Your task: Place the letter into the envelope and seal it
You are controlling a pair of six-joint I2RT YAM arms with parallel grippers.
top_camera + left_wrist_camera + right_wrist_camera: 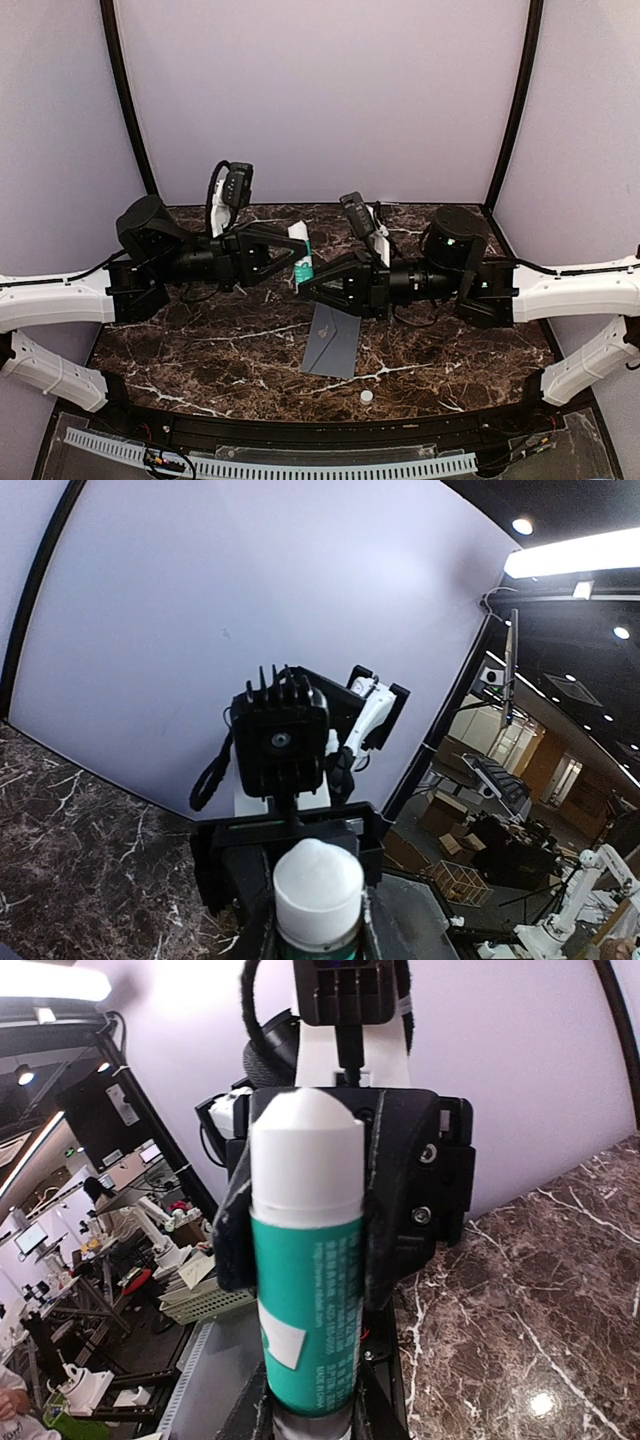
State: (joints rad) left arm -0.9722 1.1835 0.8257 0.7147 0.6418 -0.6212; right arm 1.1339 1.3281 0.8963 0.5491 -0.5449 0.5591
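Observation:
The grey envelope (pixel 333 340) lies flat on the marble table (pixel 200 350), just in front of the right gripper. The letter is out of view. Both grippers meet over mid-table on one upright teal glue stick with a white top (pixel 300 256). My left gripper (pixel 297 252) is shut on its upper body just under the white top (pixel 318 885). My right gripper (pixel 306 284) is shut on the stick's lower end (pixel 305 1300). In the right wrist view the left gripper's fingers (pixel 235 1230) flank the stick. The stick is held above the table.
A small white round cap (pixel 367 396) lies on the table near the front edge, to the right of the envelope. Pale walls (pixel 320 100) close the back and sides. Both arms stretch across the middle of the table.

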